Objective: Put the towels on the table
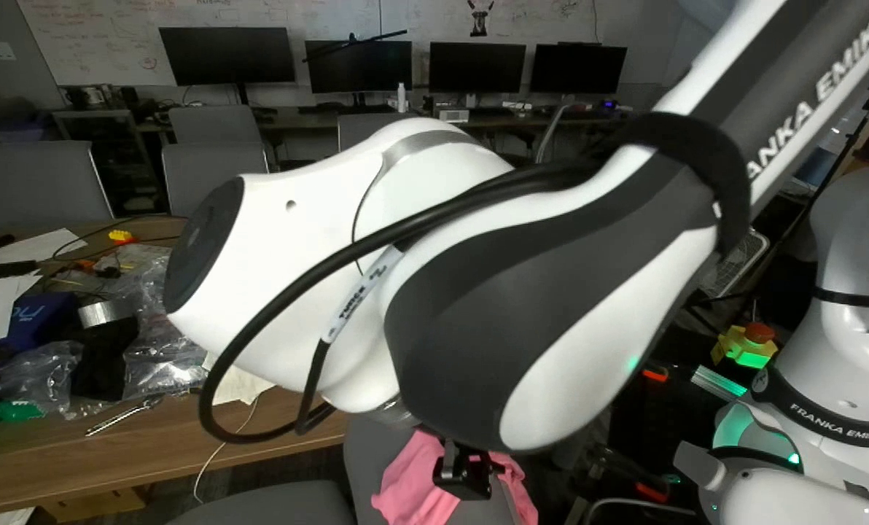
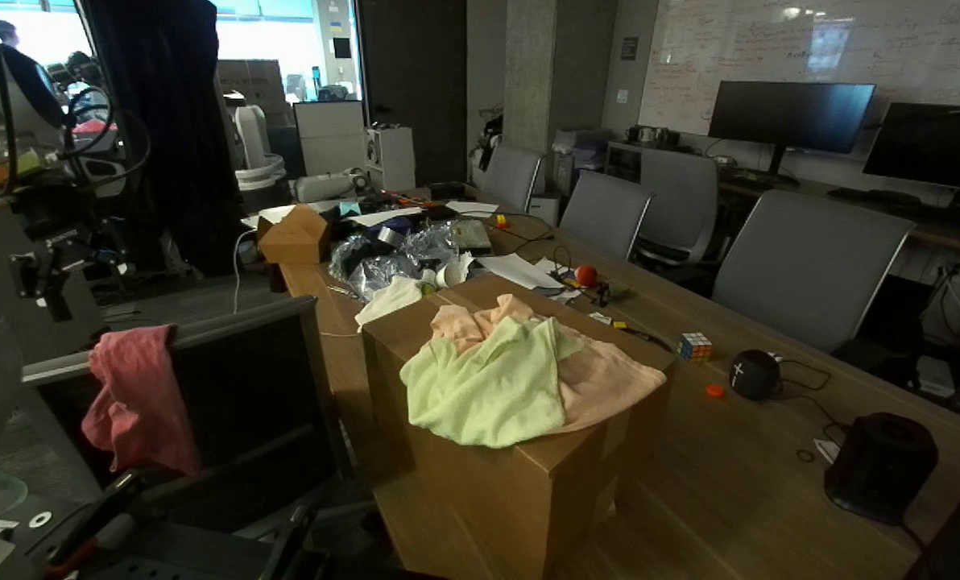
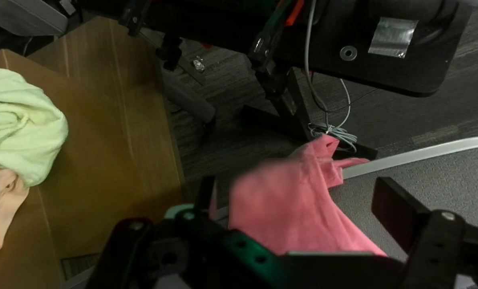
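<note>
Pink towel hangs partly hidden behind the tool.

A robot arm, monitors and whiteboard, apparently scribbled on, mark a robotics lab.

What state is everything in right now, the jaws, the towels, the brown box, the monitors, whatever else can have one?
jaws, open, holding nothing
pink towel, draped over a chair back
brown box, closed on top
peach towel, crumpled on the brown box, partly covered
yellow-green towel, crumpled over the peach towel, hanging past the box's edge
monitors, dark
red-button box, lit green
</note>
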`<state>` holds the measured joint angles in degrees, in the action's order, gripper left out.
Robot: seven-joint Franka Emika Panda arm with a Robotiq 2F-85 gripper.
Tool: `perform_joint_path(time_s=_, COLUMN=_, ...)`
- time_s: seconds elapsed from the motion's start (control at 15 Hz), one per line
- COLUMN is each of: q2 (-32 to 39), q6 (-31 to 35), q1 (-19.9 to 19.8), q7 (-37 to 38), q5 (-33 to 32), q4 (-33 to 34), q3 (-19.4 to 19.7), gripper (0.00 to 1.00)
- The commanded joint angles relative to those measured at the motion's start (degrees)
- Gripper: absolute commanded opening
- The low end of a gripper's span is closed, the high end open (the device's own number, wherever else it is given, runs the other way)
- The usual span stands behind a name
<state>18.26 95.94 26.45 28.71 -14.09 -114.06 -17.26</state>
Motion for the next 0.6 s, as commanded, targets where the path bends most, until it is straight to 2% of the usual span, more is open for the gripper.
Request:
perform_joint_path(time_s=0.0, q2=-0.45, q6=2.23, q1=1.04, q7=-0.53, q5=-2.24, q4=-0.24, q3=0.05, gripper=1.0)
perform_joint_path(time_s=0.27, q2=0.46, q6=4.62, q1=0.4, q7=-1.41, q5=-2.11, q4=0.38, q3=0.56, gripper=1.0)
perform_joint_path(time_s=0.53, q2=1.42, q6=5.88, q1=-1.53, q7=-5.93, q5=0.0, q4=1.08, q3=1.35, gripper=1.0)
